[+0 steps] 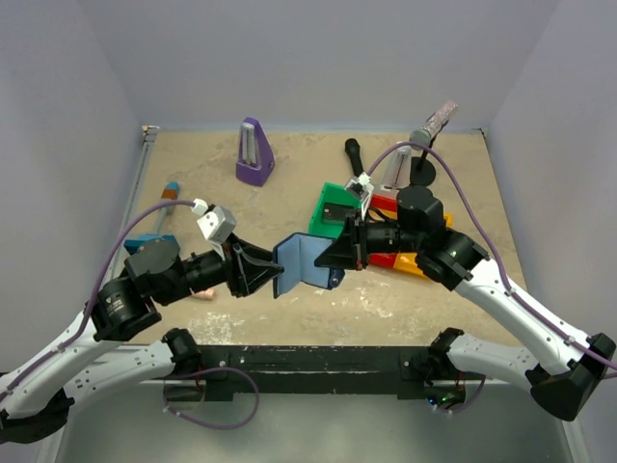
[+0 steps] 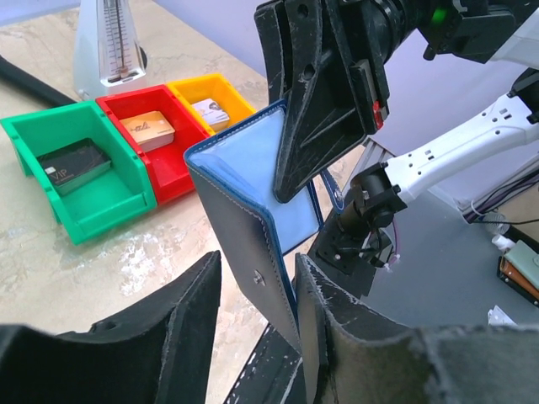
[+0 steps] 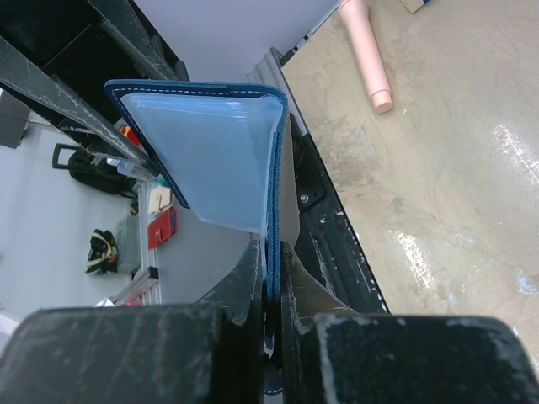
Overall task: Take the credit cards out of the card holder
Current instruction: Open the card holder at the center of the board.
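Contact is firm at your right gripper (image 3: 269, 261): its jaws are clenched on one leaf of the small dark navy bifold card holder (image 3: 210, 151), seen edge-on straight ahead of the fingertips. The other leaf swings off to their left, showing its pale blue-grey inner panel. Your left gripper (image 2: 258, 269) straddles that second leaf, the one with the snap stud. Its jaws stand apart, with tabletop showing between the leaf and one finger. The card holder hangs open in a V between your two grippers, off the sandy tabletop (image 1: 289, 164).

Ahead and left of your left gripper, past the card holder, three small plastic bins sit in a row. The green bin (image 2: 101, 215) holds a black card (image 2: 74, 164) marked VIP, the red bin (image 2: 164, 164) a tan card (image 2: 149, 128), and the yellow bin (image 2: 227, 88) a pale printed card (image 2: 210, 110). Farthest off stands a pale grey-white pyramid-shaped metronome (image 1: 254, 152).
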`<state>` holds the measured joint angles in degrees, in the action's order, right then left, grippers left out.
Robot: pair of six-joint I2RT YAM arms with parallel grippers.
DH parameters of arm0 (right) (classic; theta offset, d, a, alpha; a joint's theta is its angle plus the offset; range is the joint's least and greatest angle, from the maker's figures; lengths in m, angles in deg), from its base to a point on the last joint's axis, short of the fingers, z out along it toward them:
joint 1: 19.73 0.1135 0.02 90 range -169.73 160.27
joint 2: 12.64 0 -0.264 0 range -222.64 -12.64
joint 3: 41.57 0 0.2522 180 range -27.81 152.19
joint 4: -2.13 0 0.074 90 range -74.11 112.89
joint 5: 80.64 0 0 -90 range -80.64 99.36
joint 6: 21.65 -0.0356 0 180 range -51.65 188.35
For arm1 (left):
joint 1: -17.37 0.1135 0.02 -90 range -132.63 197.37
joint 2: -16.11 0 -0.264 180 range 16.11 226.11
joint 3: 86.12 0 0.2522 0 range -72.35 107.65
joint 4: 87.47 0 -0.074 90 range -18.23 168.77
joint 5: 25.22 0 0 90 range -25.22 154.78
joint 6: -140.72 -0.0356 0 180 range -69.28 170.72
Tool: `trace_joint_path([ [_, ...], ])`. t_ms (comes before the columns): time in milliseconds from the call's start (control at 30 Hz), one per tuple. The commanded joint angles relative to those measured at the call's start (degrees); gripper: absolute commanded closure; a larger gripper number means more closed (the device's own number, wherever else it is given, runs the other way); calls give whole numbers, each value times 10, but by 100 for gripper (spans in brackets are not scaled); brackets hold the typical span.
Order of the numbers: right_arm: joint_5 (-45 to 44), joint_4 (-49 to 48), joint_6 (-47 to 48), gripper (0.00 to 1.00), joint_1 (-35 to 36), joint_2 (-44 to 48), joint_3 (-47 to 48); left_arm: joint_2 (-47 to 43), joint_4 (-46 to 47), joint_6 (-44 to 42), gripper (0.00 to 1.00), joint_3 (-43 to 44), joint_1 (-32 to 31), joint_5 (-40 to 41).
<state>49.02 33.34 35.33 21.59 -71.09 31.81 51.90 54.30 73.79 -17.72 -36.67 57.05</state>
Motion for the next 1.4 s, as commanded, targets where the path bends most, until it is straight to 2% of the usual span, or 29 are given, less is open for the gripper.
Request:
trace_joint_path([
  [0, 24, -41, -9, 100, -5, 6, 12, -8, 21, -13, 54, -4, 2, -7],
  [67, 24, -41, -9, 100, -6, 5, 11, -7, 18, -14, 55, -3, 2, -5],
  [300, 32, -50, -13, 100, -7, 4, 10, -10, 20, -20, 71, -7, 2, -6],
  [400, 38, -59, -20, 100, -10, 4, 3, -17, 28, -21, 71, -15, 2, -16],
  [533, 44, -67, -24, 100, -12, 2, -1, -26, 40, -19, 64, -24, 2, -33],
  [600, 44, -68, -25, 100, -13, 2, -2, -26, 40, -20, 65, -25, 2, -33],
  [933, 53, -78, -27, 100, -16, 3, -12, -45, 58, -22, 99, -39, 2, -43],
  [1367, 51, -80, -33, 97, -17, 6, -13, -23, 52, -9, 100, -23, 2, -29],
])
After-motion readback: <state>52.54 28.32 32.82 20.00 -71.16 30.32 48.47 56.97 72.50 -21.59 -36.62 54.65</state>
